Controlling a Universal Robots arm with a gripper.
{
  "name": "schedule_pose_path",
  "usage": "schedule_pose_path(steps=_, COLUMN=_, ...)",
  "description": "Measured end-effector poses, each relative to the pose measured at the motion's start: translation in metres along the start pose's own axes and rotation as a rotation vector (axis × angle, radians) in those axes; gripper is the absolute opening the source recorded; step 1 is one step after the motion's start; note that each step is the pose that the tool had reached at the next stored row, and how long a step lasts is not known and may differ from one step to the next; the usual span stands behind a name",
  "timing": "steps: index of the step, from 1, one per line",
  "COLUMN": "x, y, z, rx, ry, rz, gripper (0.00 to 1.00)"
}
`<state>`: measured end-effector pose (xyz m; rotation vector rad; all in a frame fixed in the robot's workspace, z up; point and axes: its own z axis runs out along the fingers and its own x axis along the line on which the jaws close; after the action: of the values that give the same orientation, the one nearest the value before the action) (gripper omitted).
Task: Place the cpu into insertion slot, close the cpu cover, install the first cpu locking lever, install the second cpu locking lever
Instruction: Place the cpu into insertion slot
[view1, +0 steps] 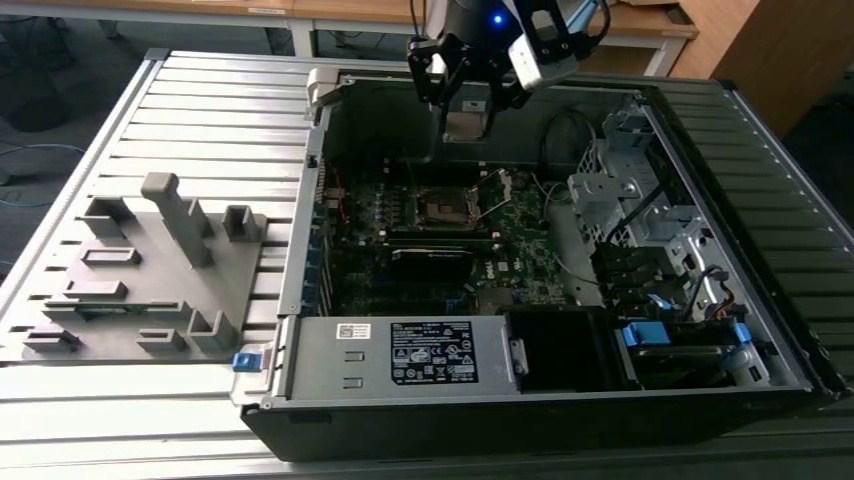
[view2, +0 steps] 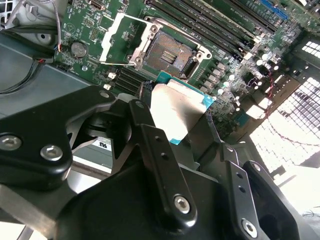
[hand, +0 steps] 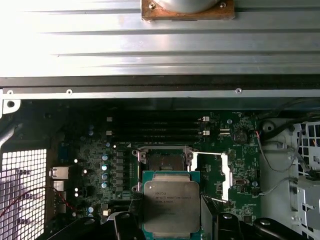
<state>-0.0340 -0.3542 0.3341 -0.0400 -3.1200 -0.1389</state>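
- The cpu (hand: 171, 205), a flat square chip with a dull silver-grey metal top and a green rim, is not on the board. It is clamped by two opposite edges between the black fingers (view2: 150, 145) of the gripper (view2: 176, 125) and hangs in the air over the open grey computer case (view1: 310, 300).
- The insertion slot (hand: 162, 161), a small square socket with a dark recessed centre and a thin metal rim, lies bare below the chip, about mid-board on the green motherboard (view1: 527, 235).
- In the first wrist view the chip's sides look parallel to the socket's rim and it overlaps one rim edge, so it appears squared up but offset to one side. In the exterior view the gripper (view1: 467, 100) hangs near the case's far wall, well above the slot (view1: 445, 207).
- The cpu cover (view2: 120, 42), a thin silvery metal frame plate, stands swung open at one side of the slot.
- Long black memory slots (hand: 155, 132) lie just beside the socket's two edges next to the cover's side.
- The case rests on a slatted metal table (view1: 214, 110).
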Motion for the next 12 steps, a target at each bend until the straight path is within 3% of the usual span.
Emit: schedule_pose_path(steps=12, x=0.0, y=-0.0002, z=0.002, rx=0.0, ry=0.0, rz=0.0, gripper=0.54)
